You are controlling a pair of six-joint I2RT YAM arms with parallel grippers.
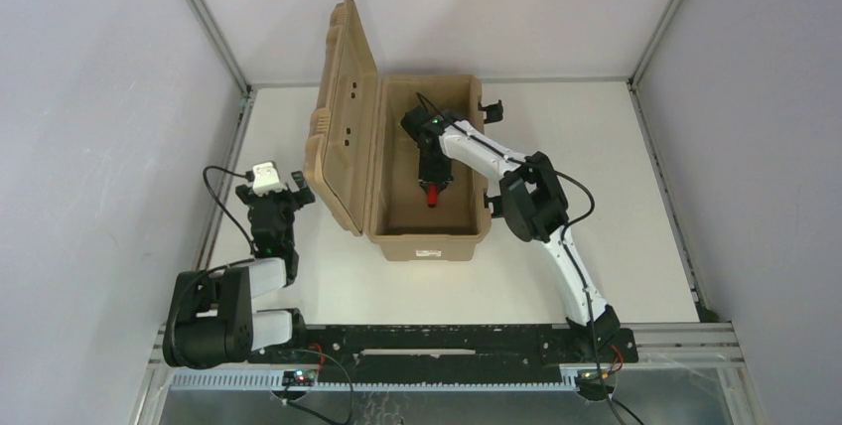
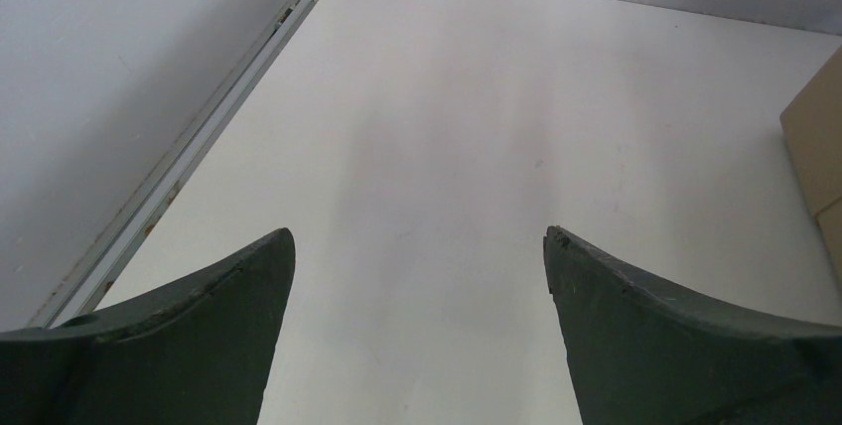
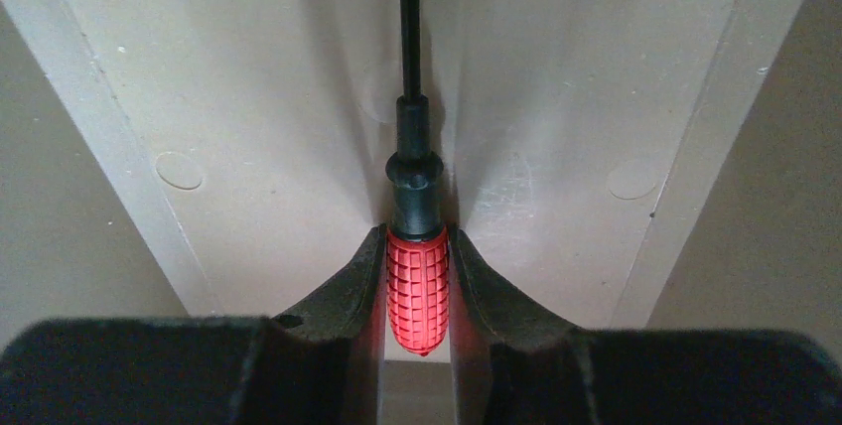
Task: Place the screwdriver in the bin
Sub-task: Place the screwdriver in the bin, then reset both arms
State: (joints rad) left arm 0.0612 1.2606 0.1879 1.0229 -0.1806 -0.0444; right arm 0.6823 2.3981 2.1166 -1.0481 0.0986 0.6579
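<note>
Two arms sit at the near edge of a white table (image 1: pixel 616 207). One big tan bin (image 1: pixel 427 243) stands in the middle of the table, and its ribbed lid (image 1: pixel 343 117) stands up on the left side. A black latch (image 1: pixel 490 107) sticks out on the right side of the bin.

The right arm reaches over the right wall and down into the bin. The right gripper (image 1: pixel 433 190) is inside the bin, about in the middle. Its two fingers (image 3: pixel 352 281) are closed tight on the red handle of the screwdriver (image 3: pixel 413 172). One finger presses on each side of the handle. The black collar and the thin dark shaft stick out past the fingertips and point away over the tan floor of the bin. I cannot tell if the tip touches the floor. From the top view only a little bit of red from the screwdriver (image 1: pixel 432 199) shows under the gripper, between the walls of the bin.

The left arm is folded up on the left side of the table, near the rail. The left gripper (image 1: pixel 276 195) is beside the lid but not touching it. Its fingers (image 2: pixel 228 331) are spread wide apart and hold nothing. Only bare table shows between them, and a corner of the tan bin peeks in at the right edge of the left wrist view.
</note>
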